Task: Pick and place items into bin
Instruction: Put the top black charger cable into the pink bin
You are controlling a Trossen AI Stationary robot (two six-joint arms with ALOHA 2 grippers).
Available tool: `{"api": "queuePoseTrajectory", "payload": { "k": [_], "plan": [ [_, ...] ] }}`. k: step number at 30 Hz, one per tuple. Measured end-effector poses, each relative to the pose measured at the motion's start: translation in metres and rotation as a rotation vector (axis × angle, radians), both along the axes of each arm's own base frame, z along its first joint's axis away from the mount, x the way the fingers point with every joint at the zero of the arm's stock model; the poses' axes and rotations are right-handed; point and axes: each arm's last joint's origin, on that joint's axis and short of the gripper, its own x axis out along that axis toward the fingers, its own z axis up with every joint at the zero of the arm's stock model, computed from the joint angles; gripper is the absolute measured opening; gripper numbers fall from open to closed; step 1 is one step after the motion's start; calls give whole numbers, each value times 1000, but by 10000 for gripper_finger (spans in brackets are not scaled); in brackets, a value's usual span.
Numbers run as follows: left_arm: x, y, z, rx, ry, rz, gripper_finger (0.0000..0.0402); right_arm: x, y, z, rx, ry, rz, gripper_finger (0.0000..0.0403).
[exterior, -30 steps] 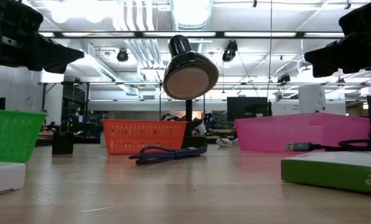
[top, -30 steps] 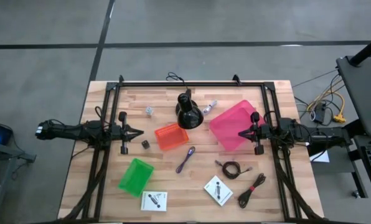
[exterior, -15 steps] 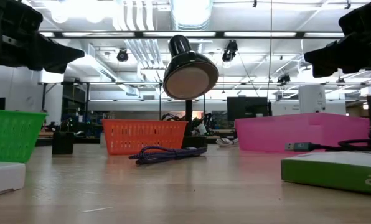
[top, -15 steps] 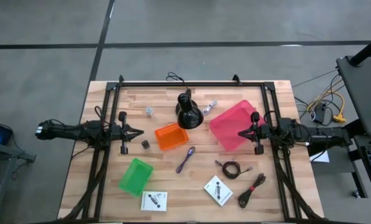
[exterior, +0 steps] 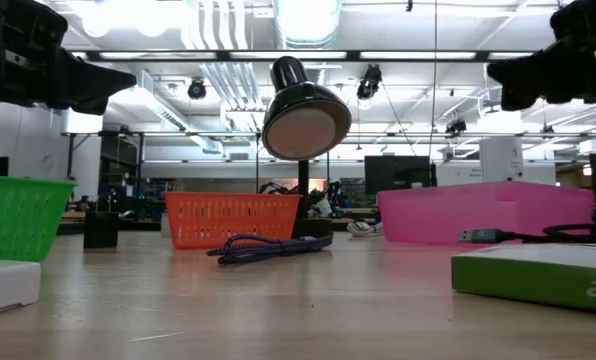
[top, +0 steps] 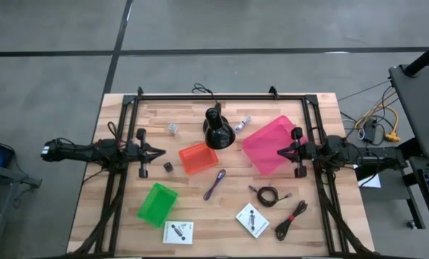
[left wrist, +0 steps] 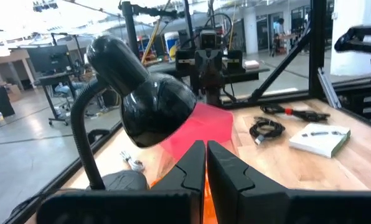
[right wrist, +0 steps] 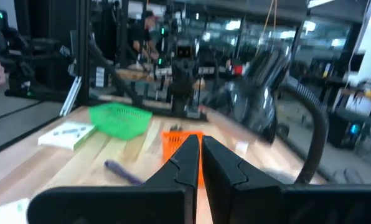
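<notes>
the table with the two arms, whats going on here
Nothing is being handled yet. The left gripper and right gripper are both shut and empty, held above the table at either side. The purple cord, black cables, white cards and tiny dark cube all lie loose on the wood, outside the orange bin, green bin and pink bin.

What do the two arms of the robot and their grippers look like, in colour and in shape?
Both arms are dark, slim, jointed and almost black. The left gripper and the right gripper each end in two narrow black fingers that taper to a point. A short black crossbar sits behind each gripper. Black cables run along the right arm.
</notes>
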Motion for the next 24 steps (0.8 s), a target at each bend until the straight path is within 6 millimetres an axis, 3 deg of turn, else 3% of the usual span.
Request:
{"api": "queuePoseTrajectory", "payload": {
  "k": [7,13,24],
  "plan": [
    [0,0,7,-11,-71,0,1,-1,0,9,-12,-90,-6,16],
    [0,0,9,-3,-77,0,10,-1,-2,10,-26,-102,-73,59],
    [-2,0,24,57,-164,7,125,-5,-4,27,-46,-285,-156,157]
  ]
}}
